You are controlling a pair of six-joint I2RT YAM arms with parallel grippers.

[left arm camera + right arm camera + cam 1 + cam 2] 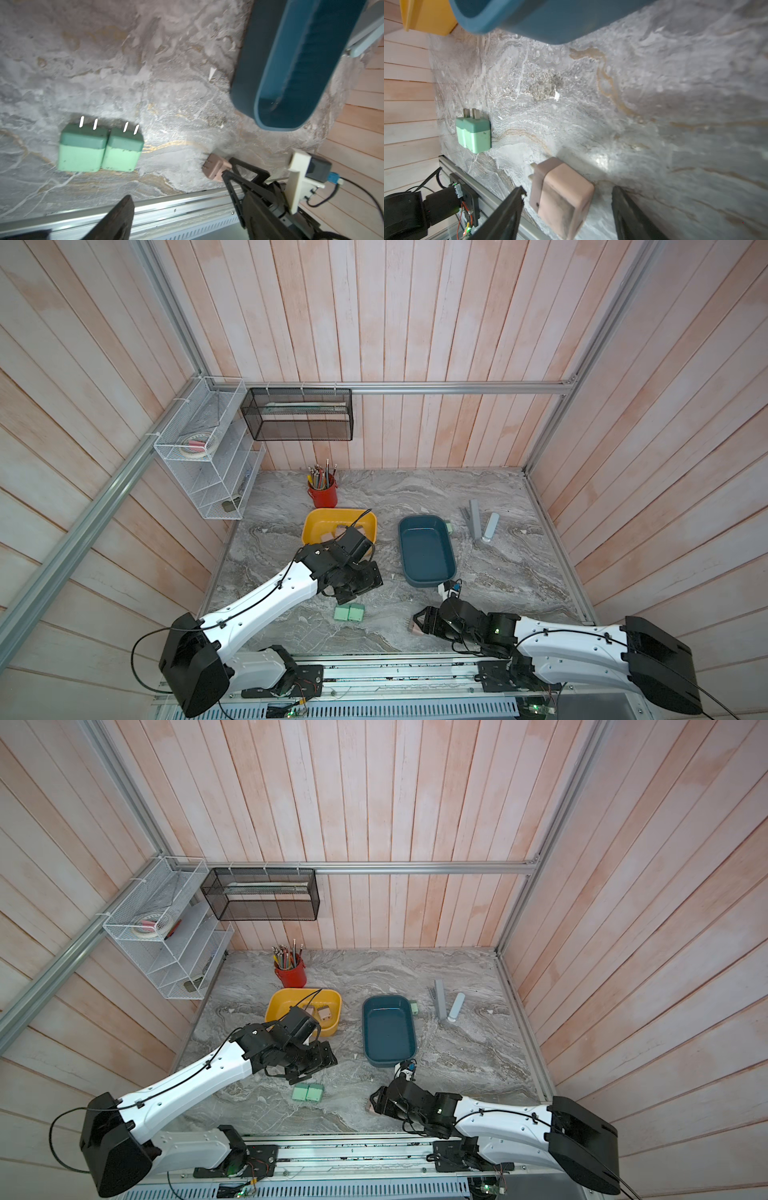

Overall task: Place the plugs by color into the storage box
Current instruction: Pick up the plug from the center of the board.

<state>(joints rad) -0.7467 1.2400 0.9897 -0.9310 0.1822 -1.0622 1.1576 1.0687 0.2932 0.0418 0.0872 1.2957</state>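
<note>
Marble desk, wood walls. Pink plug lies near front edge between right jaws, which are open with gaps both sides. Prongs point away toward green pair. I'd close next. Left jaws open, empty, near green pair. Yellow bin holds pink plugs. Blue bin empty, green plug just beside its far corner.

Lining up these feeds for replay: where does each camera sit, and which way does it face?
Both top views: high above the robot's base, looking down at the table; both arms show.
Left wrist: on left arm, facing green plugs and blue box; both own fingers show.
Right wrist: on right arm, facing the pink plug between its fingers.
Shared: both wrists see the green plugs.
</note>
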